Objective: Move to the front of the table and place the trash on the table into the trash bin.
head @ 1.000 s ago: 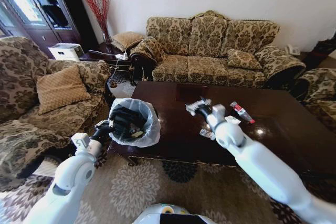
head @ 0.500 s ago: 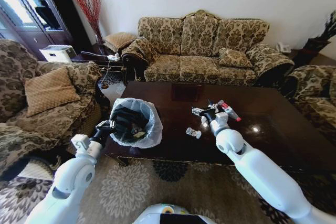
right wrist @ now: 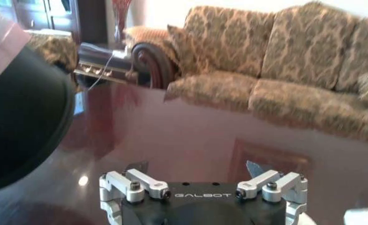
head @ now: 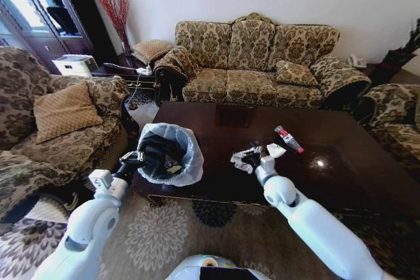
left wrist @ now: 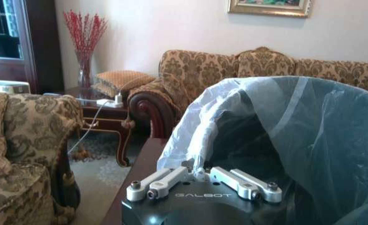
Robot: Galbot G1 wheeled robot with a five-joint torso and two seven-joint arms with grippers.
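Observation:
The dark wooden table (head: 348, 175) carries trash: a clear bottle with a red cap (head: 289, 140), a white paper wad (head: 276, 151) and small wrappers (head: 237, 160). My right gripper (head: 248, 157) is low over the table right beside the wrappers; in the right wrist view this gripper (right wrist: 196, 166) is open and holds nothing. The trash bin (head: 165, 153) with its white bag stands at the table's near left corner. My left gripper (head: 132, 159) is at the bin's rim, and in the left wrist view it (left wrist: 199, 172) is shut on the bag's edge (left wrist: 190, 136).
A patterned sofa (head: 262, 63) runs behind the table, with an armchair (head: 59, 122) to the left and another (head: 397, 122) to the right. A side table (head: 134, 73) with cables stands at the back left. Patterned carpet (head: 197, 234) lies in front.
My right gripper has drawn back toward the table's front edge and dropped beside the small wrappers. The left gripper and bin have stayed put. The head camera has shifted a little.

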